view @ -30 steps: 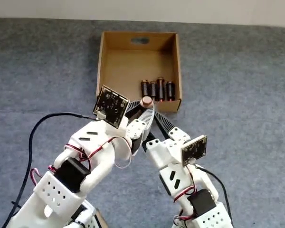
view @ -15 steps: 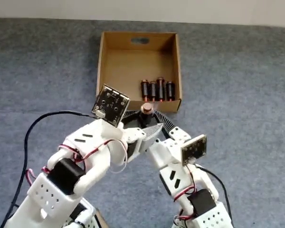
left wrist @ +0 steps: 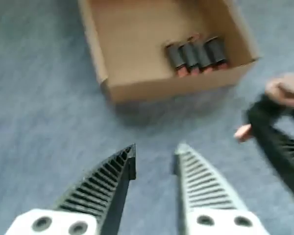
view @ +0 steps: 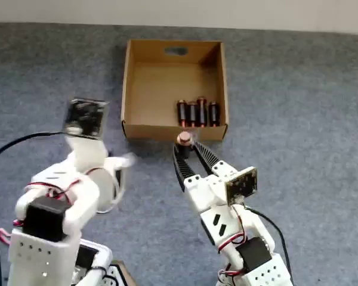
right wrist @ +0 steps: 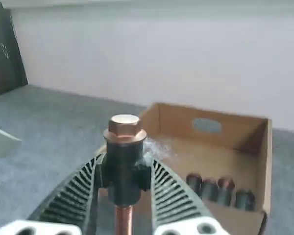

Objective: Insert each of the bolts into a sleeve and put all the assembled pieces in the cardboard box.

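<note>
Bolt seated in black sleeve and held upright, clamped between right gripper fingers, just outside front wall of cardboard box. Four assembled pieces laid side by side inside box, against that wall. Left gripper fingers parted, poised above grey carpet.

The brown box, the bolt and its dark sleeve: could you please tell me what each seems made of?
Open brown box: matte cardboard, with folded walls. Copper-coloured hex-head bolt: apparently metal, with a dull sheen, perhaps plated. Black cylindrical sleeve: matte, probably plastic or rubber; uncertain.
</note>
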`<control>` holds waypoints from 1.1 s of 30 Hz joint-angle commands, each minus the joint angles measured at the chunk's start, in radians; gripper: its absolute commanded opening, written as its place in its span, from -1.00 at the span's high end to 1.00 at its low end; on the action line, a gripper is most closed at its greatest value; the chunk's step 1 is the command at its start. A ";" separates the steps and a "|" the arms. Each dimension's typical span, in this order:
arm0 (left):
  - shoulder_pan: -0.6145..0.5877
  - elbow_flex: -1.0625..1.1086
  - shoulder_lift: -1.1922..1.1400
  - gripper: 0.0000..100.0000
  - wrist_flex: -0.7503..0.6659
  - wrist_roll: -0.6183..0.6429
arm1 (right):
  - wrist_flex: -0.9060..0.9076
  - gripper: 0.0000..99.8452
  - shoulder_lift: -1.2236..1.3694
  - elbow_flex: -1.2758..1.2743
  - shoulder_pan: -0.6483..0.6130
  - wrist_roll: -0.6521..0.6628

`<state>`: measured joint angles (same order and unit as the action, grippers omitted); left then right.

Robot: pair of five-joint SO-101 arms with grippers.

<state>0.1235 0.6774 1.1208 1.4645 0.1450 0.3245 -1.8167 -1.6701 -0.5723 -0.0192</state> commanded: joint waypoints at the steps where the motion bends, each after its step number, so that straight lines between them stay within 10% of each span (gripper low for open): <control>1: -0.196 0.105 0.008 0.90 0.038 0.005 | 0.107 0.98 -0.002 0.087 0.001 0.000; 7: -0.418 0.421 0.008 0.92 -0.034 0.003 | 0.156 0.98 0.027 0.351 0.001 0.068; 16: -0.493 0.840 0.008 0.92 -0.560 -0.173 | 0.156 0.98 0.567 0.814 0.091 0.028; 33: -0.490 0.881 0.008 0.92 -0.574 -0.178 | 0.153 0.99 1.781 1.552 0.087 -0.127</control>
<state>-0.3567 1.5612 1.1208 0.9014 -0.0299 0.4780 -0.1780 -0.2770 -0.4818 -0.1358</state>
